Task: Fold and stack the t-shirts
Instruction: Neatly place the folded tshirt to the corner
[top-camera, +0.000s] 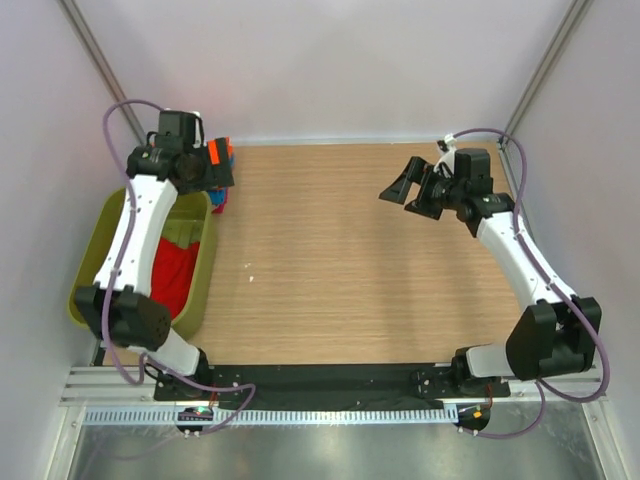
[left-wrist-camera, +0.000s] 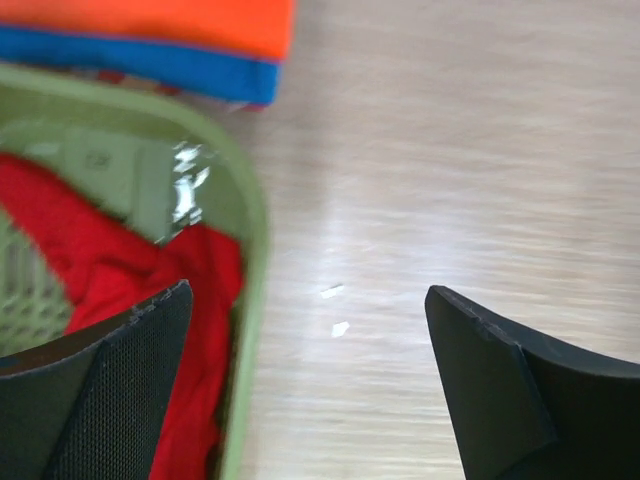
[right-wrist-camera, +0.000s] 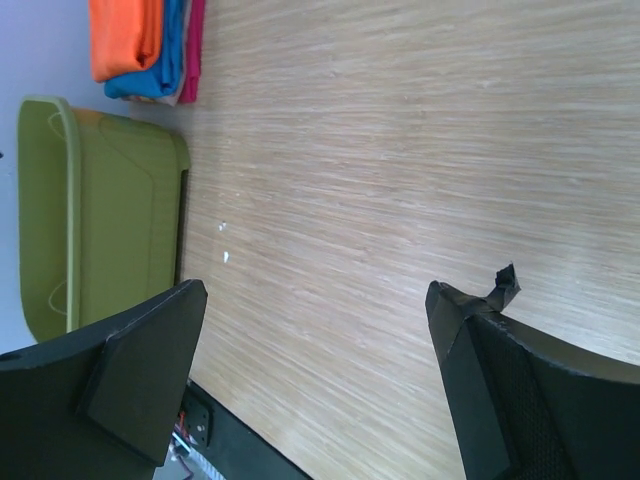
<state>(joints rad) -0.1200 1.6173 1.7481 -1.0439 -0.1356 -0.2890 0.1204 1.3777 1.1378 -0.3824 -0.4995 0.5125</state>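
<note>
A folded stack of shirts sits at the far left corner of the wooden desk (top-camera: 350, 260), just past the far end of the olive-green tub (right-wrist-camera: 110, 190). The orange t-shirt (left-wrist-camera: 150, 20) lies on top, the blue t-shirt (left-wrist-camera: 150, 58) lies directly under it, and a reddish-pink t-shirt (right-wrist-camera: 194, 40) shows at the bottom edge of the pile. Another red t-shirt (top-camera: 172, 270) lies crumpled and unfolded inside the tub, which stands on the left side of the desk beside the left arm. The left hand (left-wrist-camera: 308, 300) hovers near the stack, above the tub's rim and the bare wood next to it. Its two dark fingers are spread wide and nothing is between them. The wrist view shows the red cloth below one finger and plain desk below the other. A few small white specks (left-wrist-camera: 340, 328) lie on the wood just beside the tub. The right hand (right-wrist-camera: 315, 290) hangs over the right part of the desk, well apart from the stack and the tub. Its fingers are also wide apart and empty, with only wood grain showing between them.
</note>
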